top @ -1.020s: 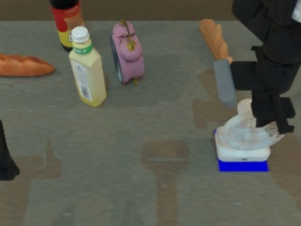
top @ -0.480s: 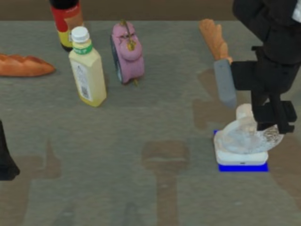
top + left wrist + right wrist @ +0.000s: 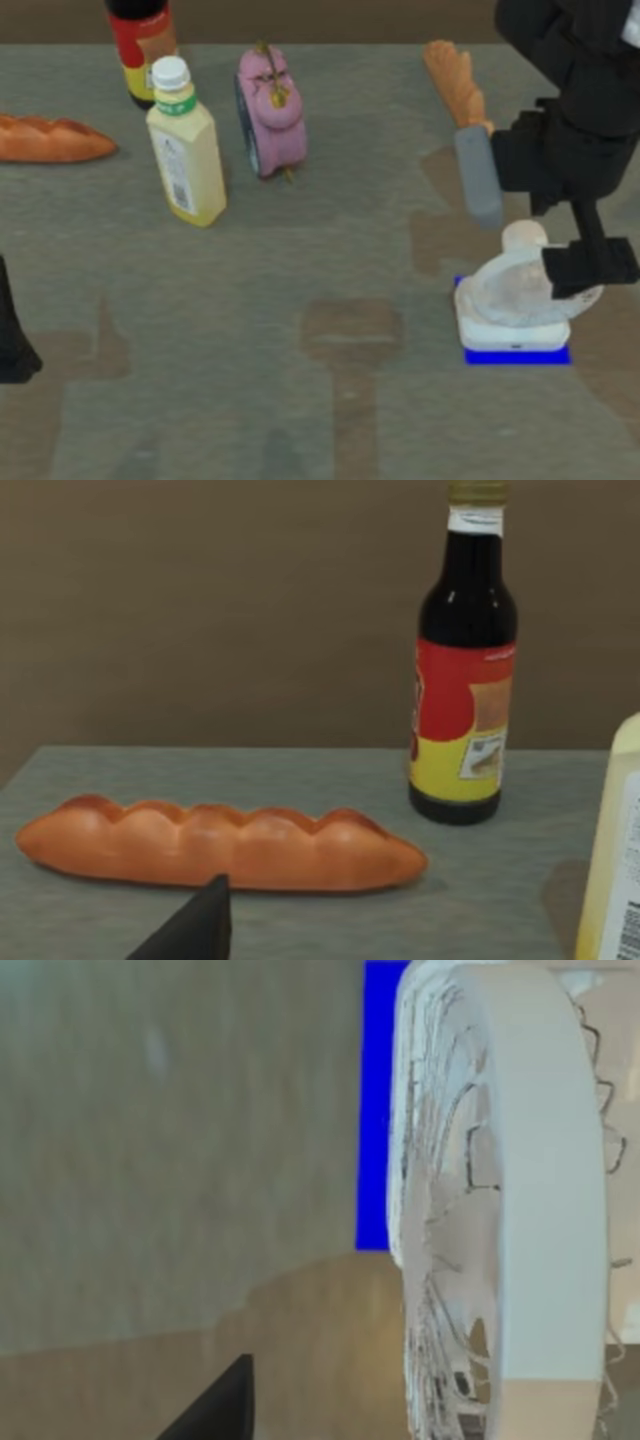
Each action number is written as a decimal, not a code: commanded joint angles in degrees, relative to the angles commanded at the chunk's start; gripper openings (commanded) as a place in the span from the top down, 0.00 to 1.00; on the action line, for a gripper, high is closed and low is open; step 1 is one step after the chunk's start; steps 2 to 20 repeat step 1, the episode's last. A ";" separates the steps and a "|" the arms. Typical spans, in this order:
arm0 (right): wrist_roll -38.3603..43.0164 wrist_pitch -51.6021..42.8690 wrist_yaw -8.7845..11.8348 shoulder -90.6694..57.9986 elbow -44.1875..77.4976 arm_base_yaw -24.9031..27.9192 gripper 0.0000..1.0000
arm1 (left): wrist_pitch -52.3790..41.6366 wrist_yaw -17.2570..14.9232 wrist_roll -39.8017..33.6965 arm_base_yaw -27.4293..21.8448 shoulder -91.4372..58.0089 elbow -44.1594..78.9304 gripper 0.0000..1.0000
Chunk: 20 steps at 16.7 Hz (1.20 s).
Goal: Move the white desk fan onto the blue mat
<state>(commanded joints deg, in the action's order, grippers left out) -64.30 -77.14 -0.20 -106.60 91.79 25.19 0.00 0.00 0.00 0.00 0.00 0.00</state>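
Covering most of the blue mat (image 3: 517,354), the white desk fan (image 3: 512,300) sits on it at the table's right; the right gripper (image 3: 592,268) overlaps its grille (finger state unclear). Left gripper (image 3: 12,350) parked at the left edge, fingers cut off. Grey-green tabletop (image 3: 330,240), brown wall behind.

White desk fan (image 3: 513,300), bright blue mat (image 3: 516,354), pink clock (image 3: 270,112), pale yellow bottle (image 3: 186,150).

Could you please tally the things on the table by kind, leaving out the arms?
Bottles: 2, sauce bottle and yellow bottle
Bread: 1, loaf
Clocks: 1, pink clock
Knives: 1, knife
Fans: 1, fan
Mats: 1, mat
Total: 7
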 joint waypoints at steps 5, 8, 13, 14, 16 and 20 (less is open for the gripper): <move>0.00 0.00 0.00 0.00 0.00 0.00 0.00 | 0.00 0.00 0.00 0.00 0.00 0.00 0.00; 0.00 0.00 0.00 0.00 0.00 0.00 0.00 | 0.00 0.00 0.00 0.00 0.00 0.00 0.00; 0.00 0.00 0.00 0.00 0.00 0.00 0.00 | 0.00 0.00 0.00 0.00 0.00 0.00 0.00; 0.00 0.00 0.00 0.00 0.00 0.00 0.00 | 0.00 0.00 0.00 0.00 0.00 0.00 0.00; 0.00 0.00 0.00 0.00 0.00 0.00 0.00 | 0.00 0.00 0.00 0.00 0.00 0.00 0.00; 0.00 0.00 0.00 0.00 0.00 0.00 0.00 | 0.00 0.00 0.00 0.00 0.00 0.00 0.00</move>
